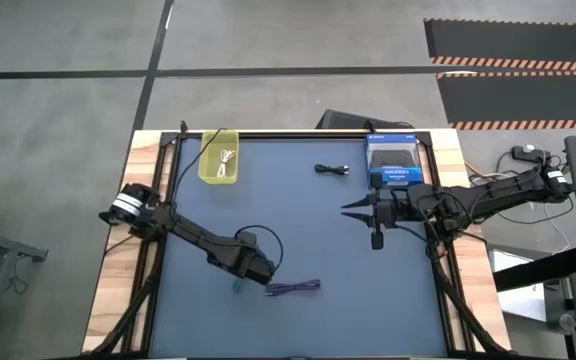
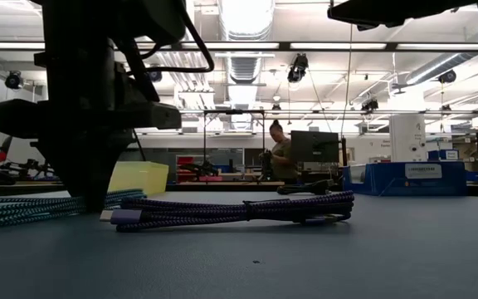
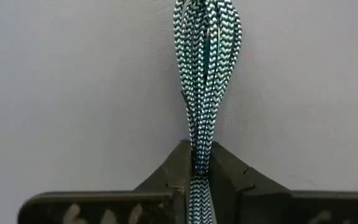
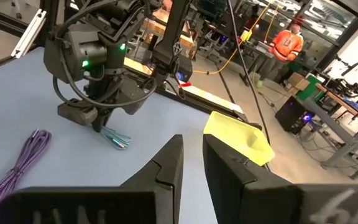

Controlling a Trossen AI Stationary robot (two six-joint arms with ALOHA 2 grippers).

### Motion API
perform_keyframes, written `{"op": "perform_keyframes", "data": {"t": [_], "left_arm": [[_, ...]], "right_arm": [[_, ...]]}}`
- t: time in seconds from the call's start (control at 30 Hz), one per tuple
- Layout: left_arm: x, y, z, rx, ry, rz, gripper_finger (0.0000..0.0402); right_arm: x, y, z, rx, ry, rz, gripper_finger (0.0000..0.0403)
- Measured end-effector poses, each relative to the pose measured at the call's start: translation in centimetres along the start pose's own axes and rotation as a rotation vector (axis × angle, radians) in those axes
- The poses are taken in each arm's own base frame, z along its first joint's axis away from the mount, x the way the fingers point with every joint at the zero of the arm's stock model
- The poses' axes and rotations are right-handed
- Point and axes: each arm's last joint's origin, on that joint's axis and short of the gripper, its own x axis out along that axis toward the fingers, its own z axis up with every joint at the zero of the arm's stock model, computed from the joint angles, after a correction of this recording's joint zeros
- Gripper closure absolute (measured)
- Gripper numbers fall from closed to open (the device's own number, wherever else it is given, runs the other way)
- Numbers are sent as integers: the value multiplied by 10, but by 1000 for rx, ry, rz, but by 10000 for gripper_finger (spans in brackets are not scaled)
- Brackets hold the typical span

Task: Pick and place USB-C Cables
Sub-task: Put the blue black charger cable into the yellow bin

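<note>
The green braided cable (image 3: pixel 204 62) lies bundled on the dark mat, and my left gripper (image 3: pixel 201 168) is shut on it near the table's near middle (image 1: pixel 240 282). The purple cable (image 1: pixel 293 289) lies flat just to its right, untouched (image 2: pixel 239 209). A black cable (image 1: pixel 332 169) rests on the mat toward the far edge. The white cable (image 1: pixel 227 160) lies inside the yellow bin (image 1: pixel 208 165) at the far left. My right gripper (image 1: pixel 346 209) hovers right of centre, narrowly open (image 4: pixel 192 155), touching nothing. My left gripper pinches the green cable's bundle between its two fingers, several strands side by side, at its tied middle. The fingers (image 2: pixel 90 187) come from above, pointing down. The rest of the bundle (image 2: pixel 23 209) lies along the table, slack.
A blue box (image 1: pixel 396 160) sits at the far right of the mat, behind my right arm. Wooden table borders (image 1: pixel 118 290) frame the mat. Bare mat lies between the purple cable and the black cable. A person (image 2: pixel 279 154) stands in the room beyond.
</note>
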Motion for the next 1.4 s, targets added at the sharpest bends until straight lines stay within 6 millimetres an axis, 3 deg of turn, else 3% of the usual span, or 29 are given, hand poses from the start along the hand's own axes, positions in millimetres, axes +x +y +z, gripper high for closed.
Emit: {"op": "perform_keyframes", "data": {"t": [0.2,0.53,0.77,1.0,1.2,1.4], "left_arm": [[-7,-1,3,58,-64,-30,382],[-40,-5,13,226,-280,-203,380],[-66,-20,18,445,-455,-402,380],[-93,-40,22,677,-667,-608,380],[-110,-48,23,812,-827,-684,379],[-127,-42,27,889,-906,-689,379]], "right_arm": [[0,0,-1,13,9,4,351],[0,0,-1,40,6,4,351],[3,1,-1,85,-4,8,351],[21,7,-4,126,-25,35,348],[36,13,-5,223,-83,96,309],[46,16,-7,251,-81,101,251]]}}
